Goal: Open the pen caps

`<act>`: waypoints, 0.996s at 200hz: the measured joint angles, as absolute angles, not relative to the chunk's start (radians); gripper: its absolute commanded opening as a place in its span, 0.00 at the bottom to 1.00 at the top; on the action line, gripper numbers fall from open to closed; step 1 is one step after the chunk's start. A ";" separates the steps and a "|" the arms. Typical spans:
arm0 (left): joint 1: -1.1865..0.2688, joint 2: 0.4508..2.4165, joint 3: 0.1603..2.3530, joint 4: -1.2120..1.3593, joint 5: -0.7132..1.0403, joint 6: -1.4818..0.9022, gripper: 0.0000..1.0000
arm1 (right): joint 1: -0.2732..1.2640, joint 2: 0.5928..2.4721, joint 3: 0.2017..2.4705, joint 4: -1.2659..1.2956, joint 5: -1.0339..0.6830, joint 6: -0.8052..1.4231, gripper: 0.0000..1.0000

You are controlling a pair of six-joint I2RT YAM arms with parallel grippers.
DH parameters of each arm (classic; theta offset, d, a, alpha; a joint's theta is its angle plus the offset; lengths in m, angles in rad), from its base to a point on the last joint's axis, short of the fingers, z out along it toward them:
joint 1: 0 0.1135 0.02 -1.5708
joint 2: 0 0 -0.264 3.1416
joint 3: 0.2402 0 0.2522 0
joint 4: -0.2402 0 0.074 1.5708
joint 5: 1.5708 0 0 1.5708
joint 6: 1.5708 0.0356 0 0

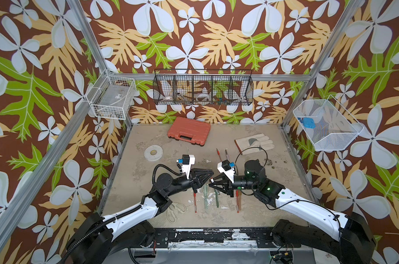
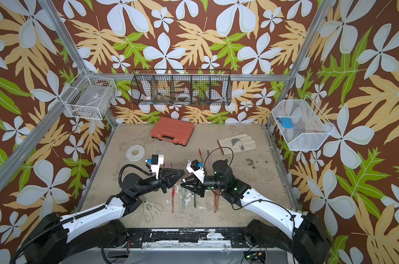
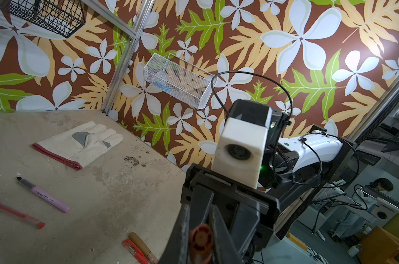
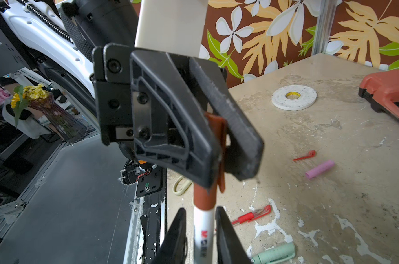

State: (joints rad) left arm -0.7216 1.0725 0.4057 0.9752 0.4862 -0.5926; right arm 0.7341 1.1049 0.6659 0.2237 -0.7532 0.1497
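Scissors (image 1: 174, 212) lie nearest; past them the left gripper (image 4: 226, 169) pinches the brown cap (image 4: 204, 196) seated on a white pen (image 4: 203, 226), the jaws of the right gripper (image 4: 200, 209) flank that pen, grip unclear, and a pink cap (image 4: 319, 169) lies farther off.

The sole legible mark is a red M-like logo on the white pen barrel (image 4: 204, 219) beside the brown pen cap (image 4: 205, 196); print on the pink pen (image 3: 44, 197) is unreadable.
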 measured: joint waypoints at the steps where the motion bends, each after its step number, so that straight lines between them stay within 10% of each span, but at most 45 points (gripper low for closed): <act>1: -0.722 1.073 0.406 0.976 0.487 -0.593 0.00 | 0.734 1.105 0.666 0.224 -0.754 0.150 0.21; 62: -0.721 1.081 0.406 0.989 0.503 -0.584 0.00 | 0.734 1.100 0.662 0.234 -0.760 0.157 0.00; 138: -0.723 1.057 0.398 0.953 0.445 -0.595 0.00 | 0.741 1.103 0.662 0.239 -0.717 0.157 0.00; 199: -0.722 1.066 0.399 0.896 0.331 -0.609 0.00 | 0.886 1.128 0.689 0.195 -0.335 0.127 0.00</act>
State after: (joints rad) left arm -0.7219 1.0660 0.3988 0.8959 0.3309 -0.6094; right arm 0.8856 1.1278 0.6888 0.1947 -0.3347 0.1268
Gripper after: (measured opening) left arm 0.151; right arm 0.078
